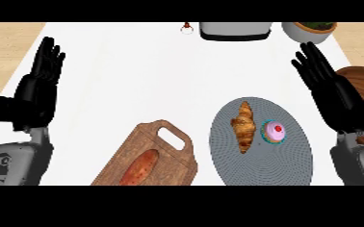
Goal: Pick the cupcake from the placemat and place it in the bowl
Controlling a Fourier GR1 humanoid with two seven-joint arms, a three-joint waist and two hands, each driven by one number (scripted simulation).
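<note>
- My right hand (pixel 328 89) is at the view's right, fingers straight, holding nothing; my left hand (pixel 39 84) rests likewise at the left edge.
- The cupcake (pixel 274 132) sits untouched on the grey placemat (pixel 274 166), just beside the croissant (pixel 244 126).
- The brown bowl (pixel 353 77) shows only partly at the right edge, behind my right hand.
- Risk: with the croissant so near, my fingers may nudge it while closing on the cupcake.
- Risk: pressing the pink frosting could tip the cupcake.
- Risk: the bowl's rim is partly hidden, so my placement may be misjudged.
</note>
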